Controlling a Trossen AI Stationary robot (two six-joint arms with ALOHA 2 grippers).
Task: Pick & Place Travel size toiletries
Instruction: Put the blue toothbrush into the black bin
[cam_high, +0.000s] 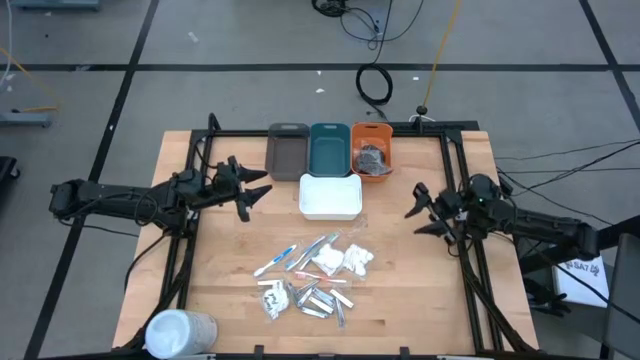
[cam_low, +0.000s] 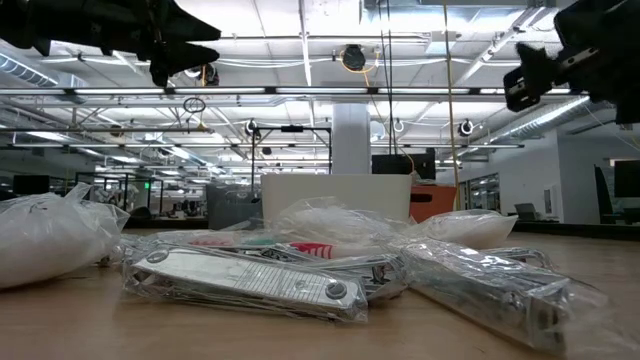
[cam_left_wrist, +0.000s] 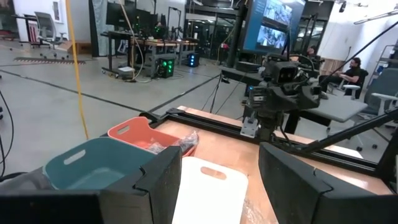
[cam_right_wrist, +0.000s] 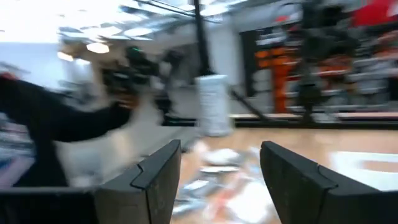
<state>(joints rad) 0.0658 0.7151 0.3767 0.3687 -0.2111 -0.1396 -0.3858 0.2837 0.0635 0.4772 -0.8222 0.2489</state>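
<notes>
Tabletop: orange tray (cam_high: 371, 150) holds dark toiletries (cam_high: 372, 158); both pincers released.

**Counts on the table**

We count four trays (cam_high: 330, 165): a grey tray (cam_high: 288, 152), a teal tray (cam_high: 329, 148) and an orange tray (cam_high: 371, 150) in one row, and one white tray (cam_high: 330, 197) just in front of the teal one. The orange tray holds one dark clump whose pieces we cannot separate. One big white cylinder (cam_high: 181, 331) lies well left of the toiletries (cam_high: 315, 272). In that pile we make out two blue-tipped sticks, about three white packets and several silver sachets; overlapping wrap blocks an exact total. Two arms flank the white tray.
</notes>
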